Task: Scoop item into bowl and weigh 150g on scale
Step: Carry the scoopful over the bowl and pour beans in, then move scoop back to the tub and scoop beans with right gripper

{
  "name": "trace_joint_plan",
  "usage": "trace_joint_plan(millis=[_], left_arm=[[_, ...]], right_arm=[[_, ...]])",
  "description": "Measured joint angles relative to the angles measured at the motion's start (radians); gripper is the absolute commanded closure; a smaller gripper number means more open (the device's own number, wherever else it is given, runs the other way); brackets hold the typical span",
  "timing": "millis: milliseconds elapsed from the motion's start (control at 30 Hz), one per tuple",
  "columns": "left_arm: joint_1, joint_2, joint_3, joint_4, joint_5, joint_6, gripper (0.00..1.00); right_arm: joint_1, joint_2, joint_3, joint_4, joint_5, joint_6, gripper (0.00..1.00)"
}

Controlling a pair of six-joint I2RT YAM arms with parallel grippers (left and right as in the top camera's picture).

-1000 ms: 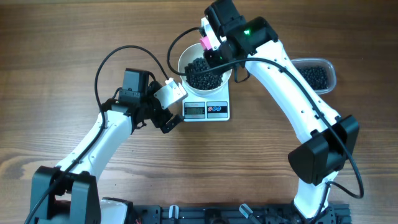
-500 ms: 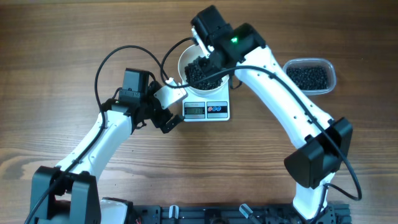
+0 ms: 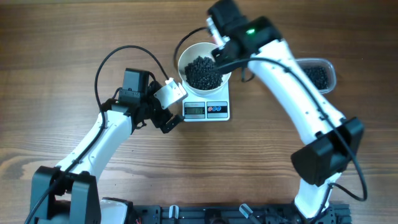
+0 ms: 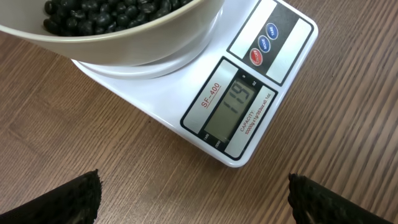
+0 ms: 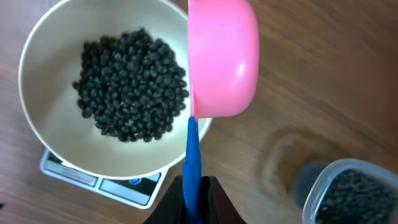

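Black fingers point(image 5: 216, 202) of the right gripper point(image 5: 194, 193) pinch the blue handle point(image 5: 193, 155) of a pink scoop point(image 5: 222, 59), which hangs over the bowl point(image 5: 43, 127) at the rim nearest the clear tub point(image 5: 311, 186). Black beans point(image 5: 130, 87) heap inside the bowl, which sits on the scale point(image 5: 81, 177). The right arm point(image 3: 292, 81) crosses over the tub, hiding part of it. The left gripper point(image 4: 196, 196) is spread wide just beside the scale's display, above the wooden table point(image 3: 62, 37).

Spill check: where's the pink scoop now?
Right wrist view: the pink scoop sits in the right gripper over the right rim of the white bowl, left of the clear tub.
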Motion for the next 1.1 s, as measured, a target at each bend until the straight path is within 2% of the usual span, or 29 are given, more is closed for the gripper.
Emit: trace_joint_plan(millis=[233,500,633,1100], left_arm=[[0.000,0.000,0.000,0.000,0.000,0.000,0.00],[0.000,0.000,0.000,0.000,0.000,0.000,0.00],[0.000,0.000,0.000,0.000,0.000,0.000,0.00],[0.000,0.000,0.000,0.000,0.000,0.000,0.00]], right_arm=[[-0.377,-0.145,0.003,-0.099,-0.167,0.033,0.96],[-0.636,-0.161,0.006,-0.250,-0.201,0.032,0.96],[-0.674,-0.160,-0.005,-0.250,-0.203,0.014,0.96],[-0.675,-0.113,-0.107,-0.217,-0.203,-0.010,0.96]])
